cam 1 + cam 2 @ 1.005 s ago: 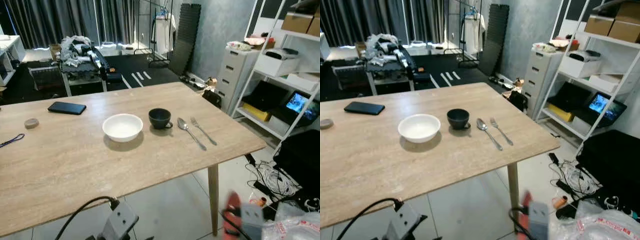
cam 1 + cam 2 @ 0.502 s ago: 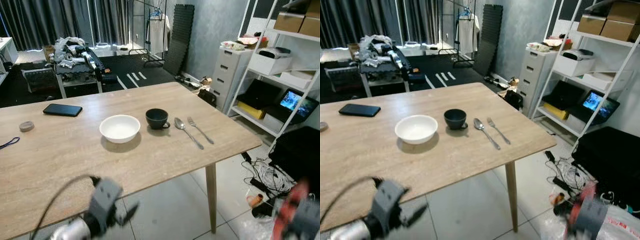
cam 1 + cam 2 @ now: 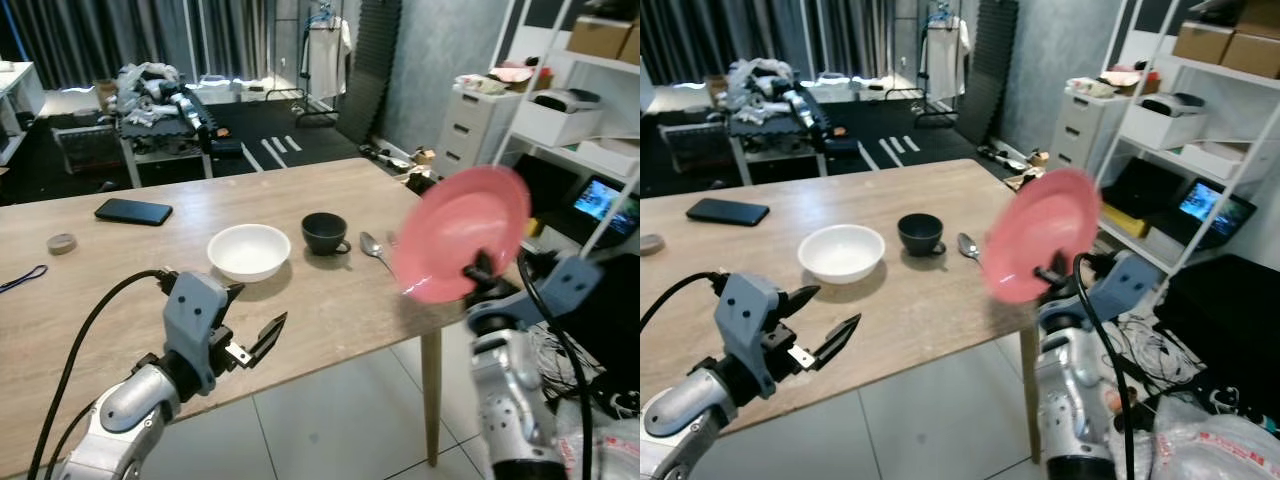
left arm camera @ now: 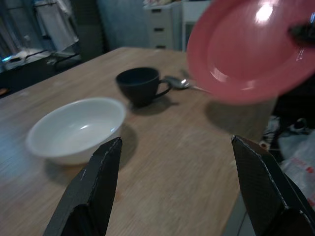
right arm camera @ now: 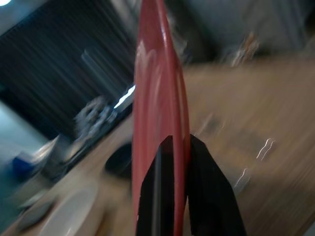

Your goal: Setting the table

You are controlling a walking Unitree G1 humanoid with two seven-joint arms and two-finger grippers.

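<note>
Pink plate [image 3: 461,235] upright in raised right pincer [image 3: 478,272], beside table [image 3: 120,330] corner.

- Two rounded silver metal arms are seen, each ending in a boxy blue-grey wrist block.
- Long black tapered fingers [image 3: 262,335] and thick black cables are fitted.

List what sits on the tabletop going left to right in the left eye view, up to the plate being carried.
Black cord → small round object → black phone → white bowl → black cup → spoon → pink plate, clamped at its rim by the right gripper.
</note>
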